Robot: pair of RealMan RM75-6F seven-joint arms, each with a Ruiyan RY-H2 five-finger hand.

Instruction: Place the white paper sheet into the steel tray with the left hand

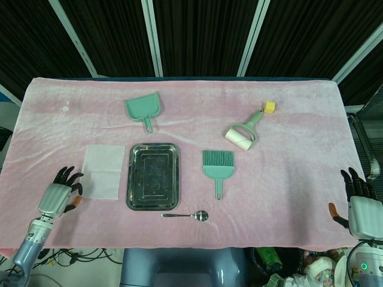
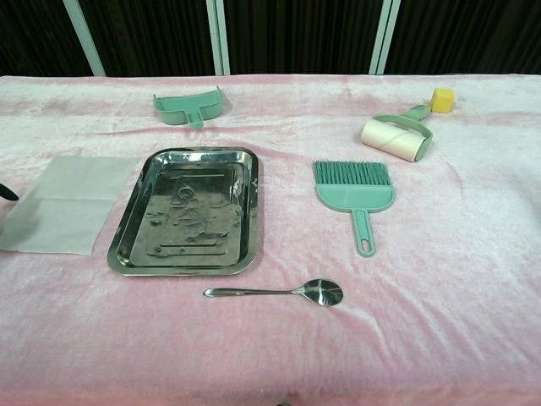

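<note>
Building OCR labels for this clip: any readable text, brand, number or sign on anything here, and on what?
None readable.
The shiny steel tray has embossed relief on its floor; the chest view shows no legible letters.
The white paper sheet is blank.
The green plastic brush, green dustpan, lint roller, yellow cube and metal spoon show no markings.

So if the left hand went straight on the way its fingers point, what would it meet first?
Probably the paper. The left hand, open, lies beside its near left corner, fingers aimed up and slightly right toward that edge. Height above the cloth is unclear, so it might pass over the sheet.
</note>
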